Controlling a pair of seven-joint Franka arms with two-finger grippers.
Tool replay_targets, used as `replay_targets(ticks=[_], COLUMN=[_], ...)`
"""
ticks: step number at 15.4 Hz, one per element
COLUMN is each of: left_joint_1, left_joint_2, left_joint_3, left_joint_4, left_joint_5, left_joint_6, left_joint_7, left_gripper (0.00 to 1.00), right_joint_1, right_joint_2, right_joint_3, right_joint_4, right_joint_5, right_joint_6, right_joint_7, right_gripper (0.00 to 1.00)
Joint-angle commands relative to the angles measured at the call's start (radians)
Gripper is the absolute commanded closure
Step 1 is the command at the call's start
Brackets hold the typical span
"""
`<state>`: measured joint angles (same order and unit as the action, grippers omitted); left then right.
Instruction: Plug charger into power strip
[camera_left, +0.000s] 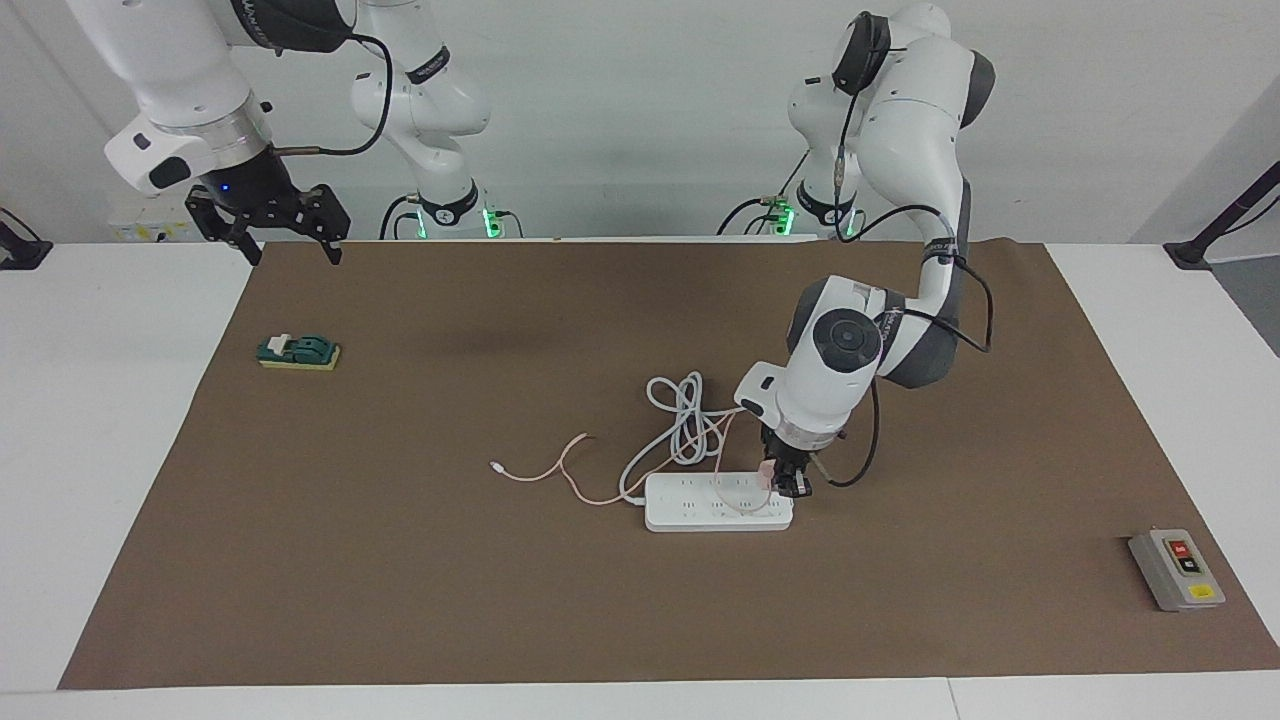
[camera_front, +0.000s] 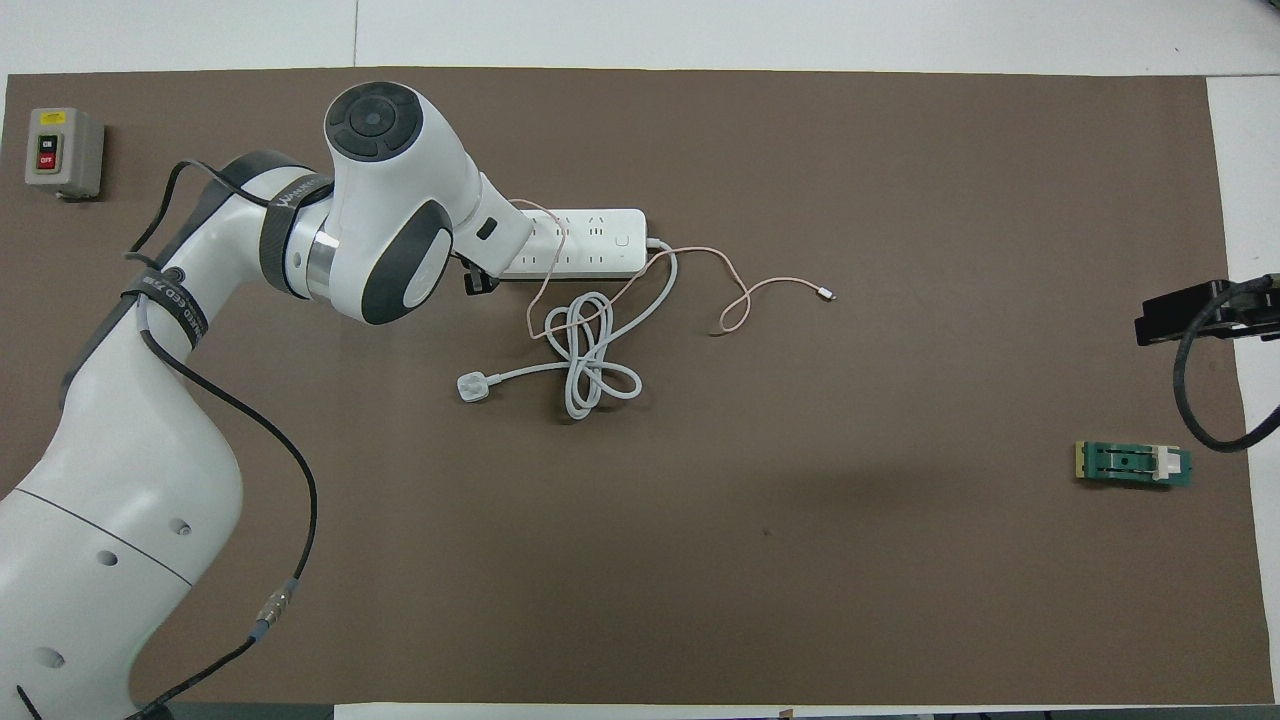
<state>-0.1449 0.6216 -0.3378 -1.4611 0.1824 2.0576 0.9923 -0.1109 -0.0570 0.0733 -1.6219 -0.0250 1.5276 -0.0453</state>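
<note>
My left gripper pinches the pink charger down at the power strip end toward my left arm; my right gripper waits spread above the counter's edge

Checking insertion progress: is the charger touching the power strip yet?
Touching. In the facing view the left gripper, shut on the charger, presses it onto the power strip at its end toward the left arm, no gap showing. Overhead, the arm hides it.

In the overhead view the left arm hides the charger.
</note>
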Motion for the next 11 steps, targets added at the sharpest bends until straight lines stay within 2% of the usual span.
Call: replay_targets(ticks=[1,8,11], left_joint_1=[0.002,0.048,0.140], left_joint_2=[0.066,0.064,0.069], left_joint_3=[-0.004,-0.013,-0.091], left_joint_4=[-0.027,-0.088,-0.120], left_joint_5=[0.031,0.020,0.002], left_joint_6=[0.018,0.117,0.157], left_joint_7=[-0.041,-0.026,-0.014], left_gripper=[1.00,1.00,1.00], right_joint_1=[-0.009,-0.009,-0.009], right_joint_2=[-0.020,-0.020,-0.020], right_joint_3=[0.008,0.008,0.008], right_joint_4=[-0.019,-0.019,-0.019], right_joint_5=[0.016,0.016,0.016], right_joint_6=[-0.006,-0.004,-0.006], right_joint_7=[0.013,0.015,0.015], right_gripper=[0.00,0.00,0.00])
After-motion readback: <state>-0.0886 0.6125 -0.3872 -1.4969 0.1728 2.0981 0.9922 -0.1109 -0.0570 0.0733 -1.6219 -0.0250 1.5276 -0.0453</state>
